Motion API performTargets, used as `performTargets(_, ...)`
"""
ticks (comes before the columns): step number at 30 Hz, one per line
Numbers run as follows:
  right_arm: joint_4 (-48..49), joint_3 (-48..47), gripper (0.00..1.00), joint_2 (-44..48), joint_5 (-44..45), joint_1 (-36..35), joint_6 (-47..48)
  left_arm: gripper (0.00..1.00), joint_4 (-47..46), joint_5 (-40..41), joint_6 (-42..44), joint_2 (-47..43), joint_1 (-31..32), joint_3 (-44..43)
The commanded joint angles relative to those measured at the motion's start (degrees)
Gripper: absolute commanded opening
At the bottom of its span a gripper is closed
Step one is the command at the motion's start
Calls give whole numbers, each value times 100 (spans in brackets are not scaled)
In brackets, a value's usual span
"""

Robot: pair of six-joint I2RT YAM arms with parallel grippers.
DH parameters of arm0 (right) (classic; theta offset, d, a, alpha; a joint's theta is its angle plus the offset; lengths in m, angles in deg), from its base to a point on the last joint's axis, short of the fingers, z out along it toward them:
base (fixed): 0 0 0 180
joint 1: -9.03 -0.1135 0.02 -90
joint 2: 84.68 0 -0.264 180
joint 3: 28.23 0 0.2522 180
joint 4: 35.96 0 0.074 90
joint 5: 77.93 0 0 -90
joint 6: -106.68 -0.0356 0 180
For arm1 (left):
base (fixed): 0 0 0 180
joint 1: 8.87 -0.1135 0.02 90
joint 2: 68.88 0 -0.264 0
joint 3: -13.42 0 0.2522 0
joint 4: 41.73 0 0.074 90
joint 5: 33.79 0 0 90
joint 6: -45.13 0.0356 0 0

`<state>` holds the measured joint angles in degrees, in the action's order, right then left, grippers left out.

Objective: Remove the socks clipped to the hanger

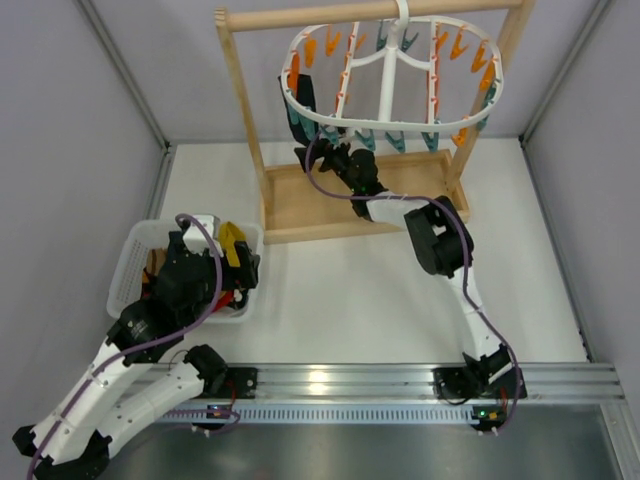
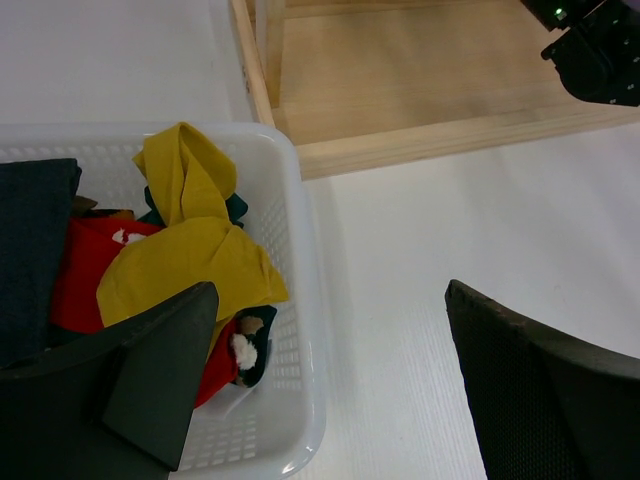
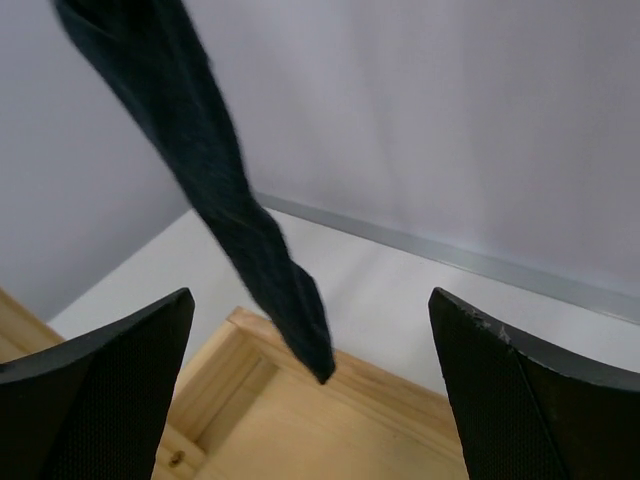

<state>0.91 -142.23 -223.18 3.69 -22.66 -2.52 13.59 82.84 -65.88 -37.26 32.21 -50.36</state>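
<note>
The white oval hanger (image 1: 395,125) hangs from a wooden rack, ringed with orange and teal clips. One dark sock (image 1: 303,98) is still clipped at its left end; in the right wrist view this sock (image 3: 225,190) hangs limp, its tip between and beyond my fingers. My right gripper (image 1: 318,160) (image 3: 315,390) is open just below it, not touching. Yellow (image 2: 190,240), red (image 2: 85,270) and dark navy (image 2: 35,250) socks lie in a white basket (image 2: 295,330). My left gripper (image 1: 225,262) (image 2: 330,390) is open and empty over the basket's right rim.
The wooden rack (image 1: 240,100) has a tray-like base (image 1: 300,210) (image 3: 350,430) under the hanger, with uprights at both ends. The basket (image 1: 135,240) stands at the left near my left arm. Grey walls enclose the table on three sides.
</note>
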Motion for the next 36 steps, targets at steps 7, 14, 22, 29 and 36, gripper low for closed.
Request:
performTargets(7,25,-865,74,-266,-559,57,514,99,-96,17,45,-33,-4,1)
performTargets(14,693,-382,54,121,-744,-22,505,99,-96,26,45,-77,-4,1)
performTargets(22,1703,777,0,840,-1016,-189,181,99,-104,52,54,-59,-4,10)
performTargets(29,3126,2489,0,1641,-1130,-374,-540,99,-96,105,54,-77,-4,10)
performTargets(36,3805,3790,0,2388,-1438,-383,-1305,99,-95,184,54,-85,-4,10)
